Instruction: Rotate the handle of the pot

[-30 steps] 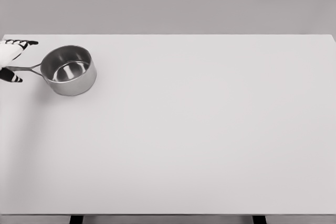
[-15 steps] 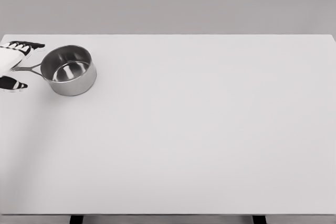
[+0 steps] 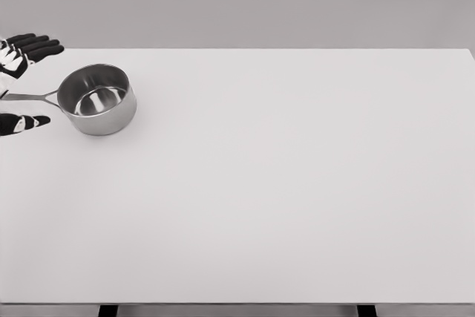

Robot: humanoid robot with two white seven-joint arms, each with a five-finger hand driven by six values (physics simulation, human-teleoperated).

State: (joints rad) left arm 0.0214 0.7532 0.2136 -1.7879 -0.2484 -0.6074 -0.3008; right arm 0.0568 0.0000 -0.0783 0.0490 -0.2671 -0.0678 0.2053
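Note:
A small steel pot (image 3: 97,99) stands upright on the white table (image 3: 282,176) at its far left. Its thin handle (image 3: 31,96) points left toward the picture's edge. My left hand (image 3: 22,83) comes in at that edge with its fingers spread: the upper fingers (image 3: 33,44) sit above the handle and the thumb (image 3: 21,123) lies below it. The handle runs between them with a gap on both sides, so the hand holds nothing. The palm and arm are cut off by the frame. No right hand shows.
The table's far edge runs just behind the pot and the hand. A plain grey wall (image 3: 237,1) stands behind it. Two dark table legs (image 3: 108,310) peek out at the bottom edge.
My left hand's fingers have spread wider, the upper ones lifting away from the handle and the thumb dropping lower. The pot and its handle have stayed in place.

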